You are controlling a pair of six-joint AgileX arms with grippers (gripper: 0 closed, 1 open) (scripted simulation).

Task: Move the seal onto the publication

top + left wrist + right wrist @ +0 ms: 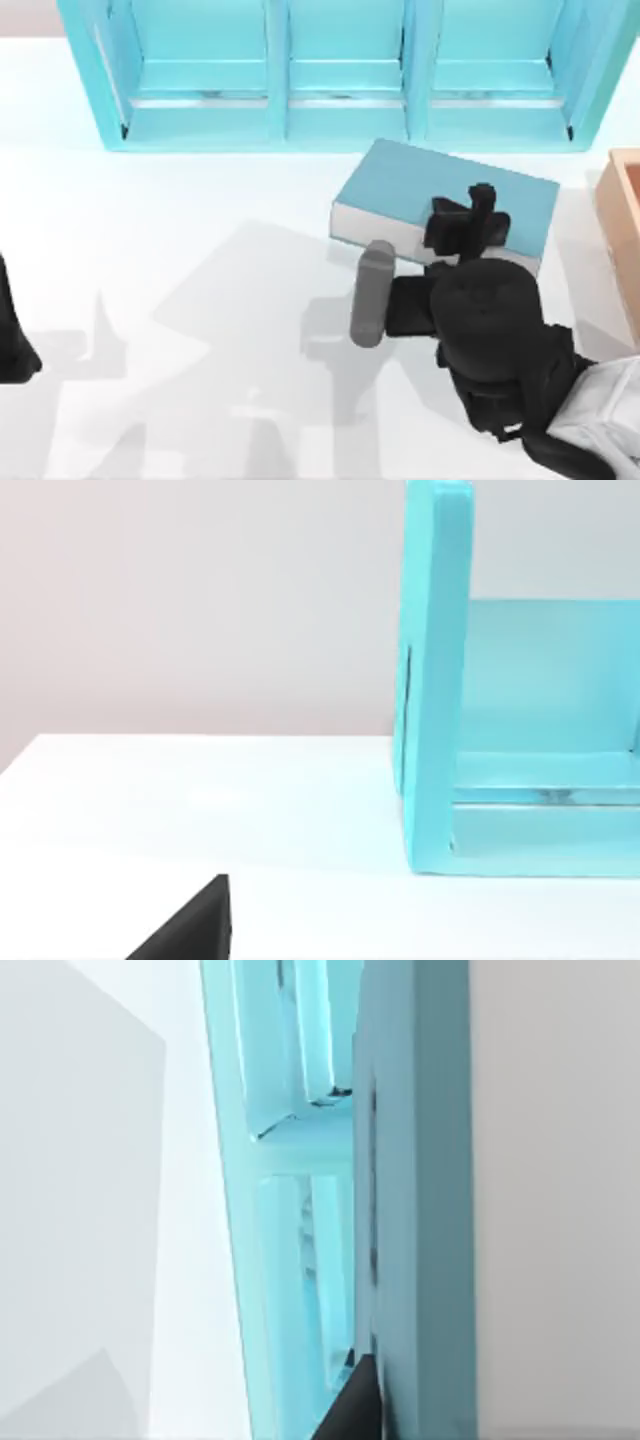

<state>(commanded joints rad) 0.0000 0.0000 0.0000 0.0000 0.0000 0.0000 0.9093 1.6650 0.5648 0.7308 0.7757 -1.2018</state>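
Observation:
The publication (400,187), a thick teal-blue book with white page edges, lies flat at the right of the middle of the table, just in front of the shelf unit. My right gripper (470,222) hangs over the book's near right part, its black arm reaching in from the bottom right corner. The seal is hidden; no red knob shows around the gripper. My left arm (12,345) stays parked at the table's far left edge.
A large light-blue shelf unit (340,70) with three bays spans the back of the table; its end wall (438,680) stands near the left wrist camera, and its bays (300,1210) are seen sideways by the right wrist camera. A tan box (622,235) sits at the right edge.

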